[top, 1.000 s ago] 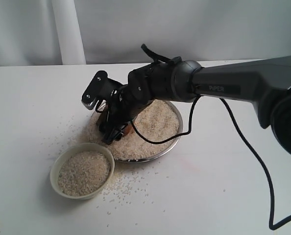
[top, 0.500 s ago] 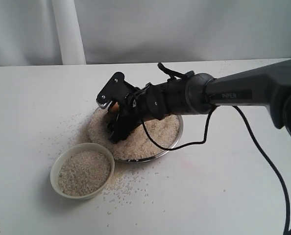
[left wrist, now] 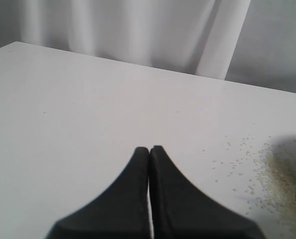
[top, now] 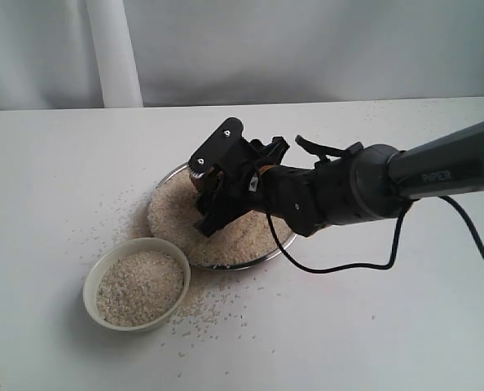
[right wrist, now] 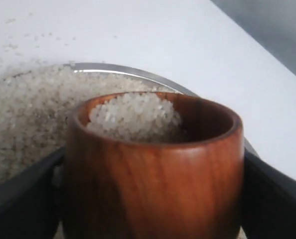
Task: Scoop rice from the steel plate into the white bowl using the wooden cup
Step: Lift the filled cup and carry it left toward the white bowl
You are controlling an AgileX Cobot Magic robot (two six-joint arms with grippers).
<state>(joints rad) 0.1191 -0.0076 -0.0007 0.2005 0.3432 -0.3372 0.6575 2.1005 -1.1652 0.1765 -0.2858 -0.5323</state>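
The right hand (top: 216, 189) clamped the wooden cup (right wrist: 153, 169), part-filled with rice (right wrist: 133, 117), over the heaped steel plate (top: 262, 257); the white bowl (top: 90, 285) sat just beside the plate on the worktop (top: 356, 326), while the left hand (left wrist: 149, 153) hovered elsewhere, fingers pressed together

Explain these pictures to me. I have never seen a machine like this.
This is a robot with two arms, each ending in a two-fingered gripper. The wide picture comes from a separate camera; the other two from cameras on the wrists. On the table stand a steel plate heaped with rice and a white bowl also holding rice; loose grains lie scattered around. The right gripper clamps a wooden cup part-filled with rice over the plate. The left gripper is shut and empty.
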